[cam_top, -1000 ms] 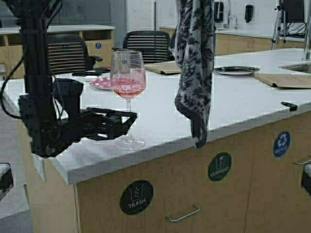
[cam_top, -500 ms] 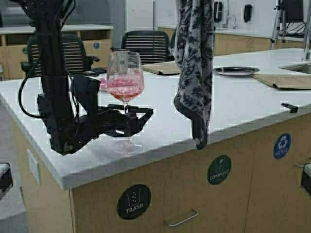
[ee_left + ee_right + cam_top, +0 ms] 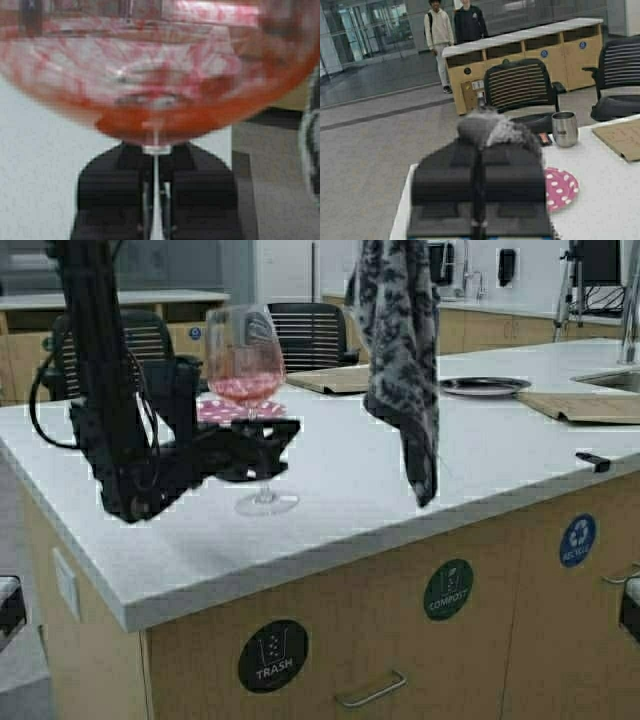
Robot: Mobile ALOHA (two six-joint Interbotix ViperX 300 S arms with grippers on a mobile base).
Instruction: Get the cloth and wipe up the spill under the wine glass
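From above and behind, the left arm reaches in low from the left, its forearm nearly level over the worktop (image 3: 340,510). The left tool (image 3: 262,435) is closed around the stem of the wine glass (image 3: 245,370), just under the bowl, and the glass stands upright with pink liquid in the bowl. Its round foot sits close above the white surface; I cannot tell whether it touches. Behind the glass lies a pink polka-dot plate (image 3: 215,410). The cloth (image 3: 400,360) hangs limp from the top of the view, right of the glass and well apart from it, its lower tip dangling near the front edge of the worktop. The right tool holding it is out of sight here. There is bare surface between glass and cloth, and more to the right as far as a small black clip (image 3: 593,460) near the edge. Farther back are a round metal plate (image 3: 487,385) and a sheet of cardboard (image 3: 335,380).

At the left wrist, the two black fingers (image 3: 112,195) are pressed together on the thin stem, the bowl of pink liquid filling the view above them.

At the right wrist, the right tool (image 3: 479,200) is closed, with a tuft of the grey cloth bunched up above the fingers. Beyond it sit the polka-dot plate, a steel tumbler (image 3: 565,128) and a black mesh chair (image 3: 520,87).
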